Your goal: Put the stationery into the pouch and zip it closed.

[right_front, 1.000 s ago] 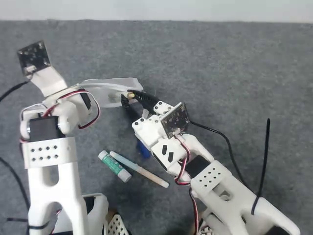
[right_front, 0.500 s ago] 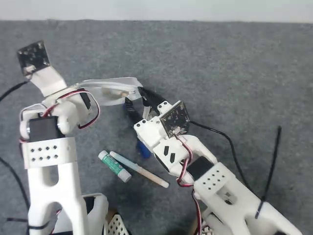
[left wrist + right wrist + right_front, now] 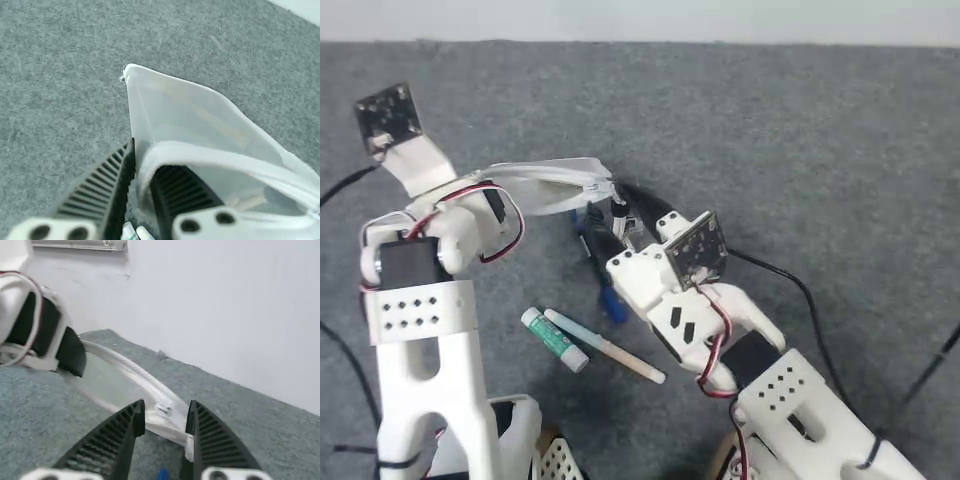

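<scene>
The left hand [image 3: 142, 165] pinches the rim of the translucent white plastic pouch [image 3: 200, 120] — the right hand [image 3: 166, 412], jaws partly open and holding nothing, straddles the small white zip slider [image 3: 164, 409].

Bare grey carpet [image 3: 800, 130] stretches beyond the pouch [image 3: 545, 185]. Its near side is crowded: the left gripper [image 3: 142, 160] clamps one end, the right gripper [image 3: 166, 407] straddles the zip end with jaws apart, and a blue pen [image 3: 611, 300] and a white pen [image 3: 610, 347] lie between the arms
</scene>
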Controlling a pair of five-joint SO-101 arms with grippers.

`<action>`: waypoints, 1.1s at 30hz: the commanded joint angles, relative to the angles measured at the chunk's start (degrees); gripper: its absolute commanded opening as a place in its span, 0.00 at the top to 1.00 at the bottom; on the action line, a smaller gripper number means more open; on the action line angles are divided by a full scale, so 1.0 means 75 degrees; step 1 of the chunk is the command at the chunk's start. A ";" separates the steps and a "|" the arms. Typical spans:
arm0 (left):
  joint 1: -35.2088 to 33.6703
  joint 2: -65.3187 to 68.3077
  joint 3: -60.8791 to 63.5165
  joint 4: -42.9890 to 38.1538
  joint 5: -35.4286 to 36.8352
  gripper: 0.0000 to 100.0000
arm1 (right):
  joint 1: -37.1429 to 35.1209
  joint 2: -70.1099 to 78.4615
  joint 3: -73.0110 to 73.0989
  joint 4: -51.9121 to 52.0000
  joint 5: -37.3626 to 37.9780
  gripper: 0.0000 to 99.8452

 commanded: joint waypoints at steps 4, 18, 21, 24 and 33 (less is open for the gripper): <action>-0.0516 -0.0340 -0.0088 -0.0352 0.0070 0.99 | 0.0381 -0.0299 -0.0387 0.0041 -0.0070 0.87; -0.1758 -0.0340 -0.0158 -0.0563 0.0375 0.99 | 0.0381 -0.0299 -0.1231 0.2362 -0.0047 0.87; -0.2098 -0.0340 -0.0158 -0.0738 0.0375 0.99 | 0.0381 -0.0287 -0.1231 0.2374 -0.0047 0.87; -0.2508 -0.0340 -0.0158 -0.0821 0.0387 0.99 | 0.0381 -0.0287 -0.1207 0.2374 -0.0047 0.87; -0.3364 -0.0340 -0.0147 -0.1032 0.0586 0.99 | 0.0334 0.0615 -0.1289 0.2292 0.0340 0.87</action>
